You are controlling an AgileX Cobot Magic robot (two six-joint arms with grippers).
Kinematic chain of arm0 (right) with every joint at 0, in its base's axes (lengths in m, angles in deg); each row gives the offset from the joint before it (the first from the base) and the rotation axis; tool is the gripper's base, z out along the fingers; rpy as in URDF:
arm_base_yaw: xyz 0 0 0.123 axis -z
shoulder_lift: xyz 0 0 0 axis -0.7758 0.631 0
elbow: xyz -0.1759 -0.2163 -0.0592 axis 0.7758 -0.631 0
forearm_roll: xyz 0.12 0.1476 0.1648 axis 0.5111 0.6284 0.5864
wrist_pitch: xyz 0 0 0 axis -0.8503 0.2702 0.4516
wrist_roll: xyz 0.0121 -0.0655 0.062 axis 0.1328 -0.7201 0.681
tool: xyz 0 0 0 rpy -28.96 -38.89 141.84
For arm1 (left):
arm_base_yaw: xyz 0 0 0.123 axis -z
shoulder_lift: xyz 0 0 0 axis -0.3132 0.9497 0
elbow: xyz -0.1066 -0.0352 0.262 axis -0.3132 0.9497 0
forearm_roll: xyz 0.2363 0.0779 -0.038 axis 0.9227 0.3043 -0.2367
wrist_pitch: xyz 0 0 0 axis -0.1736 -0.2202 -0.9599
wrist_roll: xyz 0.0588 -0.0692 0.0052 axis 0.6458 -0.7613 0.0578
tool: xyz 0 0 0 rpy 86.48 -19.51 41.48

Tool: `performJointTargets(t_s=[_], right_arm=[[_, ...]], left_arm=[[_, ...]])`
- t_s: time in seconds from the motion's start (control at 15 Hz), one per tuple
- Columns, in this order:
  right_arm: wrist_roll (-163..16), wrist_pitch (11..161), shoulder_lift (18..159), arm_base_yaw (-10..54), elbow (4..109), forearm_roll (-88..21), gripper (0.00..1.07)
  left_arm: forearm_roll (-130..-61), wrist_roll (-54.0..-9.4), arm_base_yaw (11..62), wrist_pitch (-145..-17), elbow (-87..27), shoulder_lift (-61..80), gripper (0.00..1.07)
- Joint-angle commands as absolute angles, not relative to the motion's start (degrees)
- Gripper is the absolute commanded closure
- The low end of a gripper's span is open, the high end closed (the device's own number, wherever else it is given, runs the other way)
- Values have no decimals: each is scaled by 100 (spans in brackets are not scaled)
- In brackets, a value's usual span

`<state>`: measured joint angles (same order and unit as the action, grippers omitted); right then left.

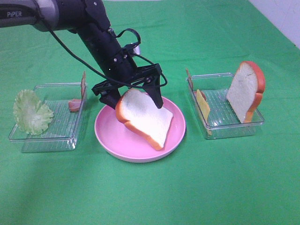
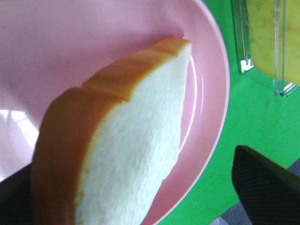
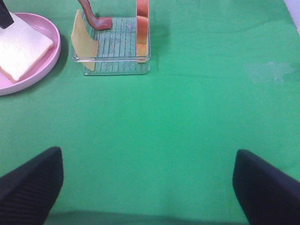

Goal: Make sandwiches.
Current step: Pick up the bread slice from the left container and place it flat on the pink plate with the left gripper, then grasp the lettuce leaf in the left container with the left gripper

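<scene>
Bread slice on plate (tilted), between left tray, right tray

bread slices: 2, plate slice plus tray slice
lettuce leaf: just 1
cheese slice: 1
bacon strips: 2 as far as I can tell, left-tray strip and right-tray strip
pink plate: 1
clear trays: 2, left tray, right tray
grippers: 2, left gripper, right gripper
</scene>
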<state>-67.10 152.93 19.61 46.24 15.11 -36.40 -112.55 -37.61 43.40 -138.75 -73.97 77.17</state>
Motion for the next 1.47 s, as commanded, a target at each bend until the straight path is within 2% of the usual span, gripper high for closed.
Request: performJointTargets(t_s=[0.07,0.2,0.33,0.4,0.47,0.8,1.0,1.27,1.47], right_arm=[[-6761,15224,1812,4635,1494,-3617,13],[-6761,15224,1812,4635,1494,-3617,13],[-6761,15224,1812,4635,1494,-3611,13],[-6761,15224,1812,4635,1494,-3611,13],[-6761,15224,1812,4635,1494,-3611,13],[-6761,15224,1812,4635,1494,-3611,13],[-6761,15224,1812,4635,1494,-3611,13],[-6761,15224,1812,4635,1494,-3617,13],[-6761,15224,1812,4635,1494,-3617,13]], left_arm=[[-11078,-3973,4352,-14528,-7798,7688,15],[-10849,-4248,4352,-14528,-8234,7539,15],[-10642,-4266,4352,-14517,-8446,7345,15],[-10425,-4266,4352,-14517,-8451,7219,15],[-9903,-4266,4352,-14517,-8451,6921,15],[-8929,-4266,4340,-14517,-8451,6181,15],[-8385,-4489,4266,-14517,-8434,5964,15],[-8356,-4523,3704,-14517,-7552,5580,15],[-8333,-4323,3252,-14517,-6538,5041,15]])
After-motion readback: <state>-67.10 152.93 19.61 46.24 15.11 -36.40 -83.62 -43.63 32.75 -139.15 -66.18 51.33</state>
